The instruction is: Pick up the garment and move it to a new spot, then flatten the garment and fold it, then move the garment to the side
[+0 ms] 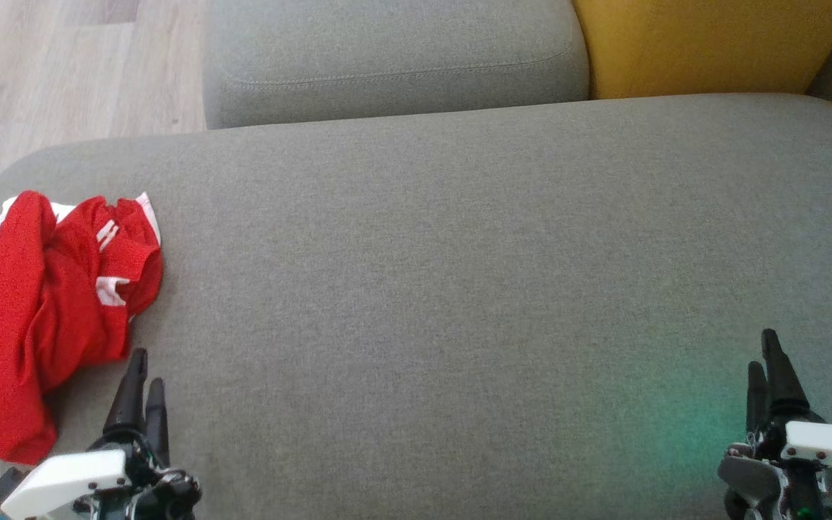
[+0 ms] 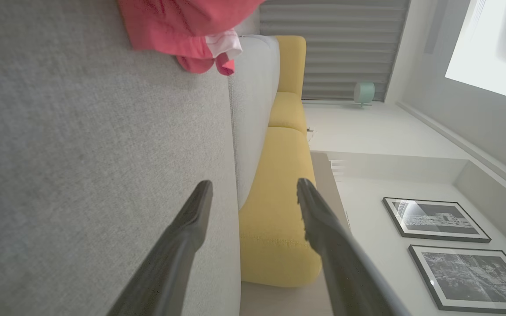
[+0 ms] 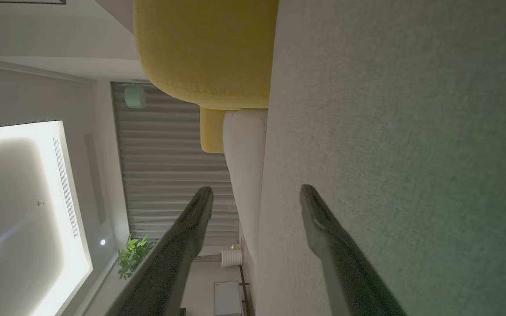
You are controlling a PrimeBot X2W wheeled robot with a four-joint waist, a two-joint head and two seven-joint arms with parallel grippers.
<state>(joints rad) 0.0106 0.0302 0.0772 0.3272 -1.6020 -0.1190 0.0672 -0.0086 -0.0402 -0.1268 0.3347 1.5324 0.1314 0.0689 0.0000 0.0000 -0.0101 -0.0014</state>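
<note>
A crumpled red garment (image 1: 48,303) with white stripes lies at the left end of the grey sofa seat (image 1: 459,289), partly over its edge. In the left wrist view the garment (image 2: 178,26) bunches at the top. My left gripper (image 1: 145,375) hovers just below and right of the garment, open with nothing between its fingers (image 2: 191,219). My right gripper (image 1: 766,361) stands open and empty at the seat's lower right, far from the garment; its fingers (image 3: 319,219) hold a wide gap over the seat (image 3: 411,153).
A grey back cushion (image 1: 394,58) and a yellow cushion (image 1: 705,43) stand behind the seat. Wood floor (image 1: 62,72) lies beyond the sofa's left end. The wide seat stretches between the two grippers.
</note>
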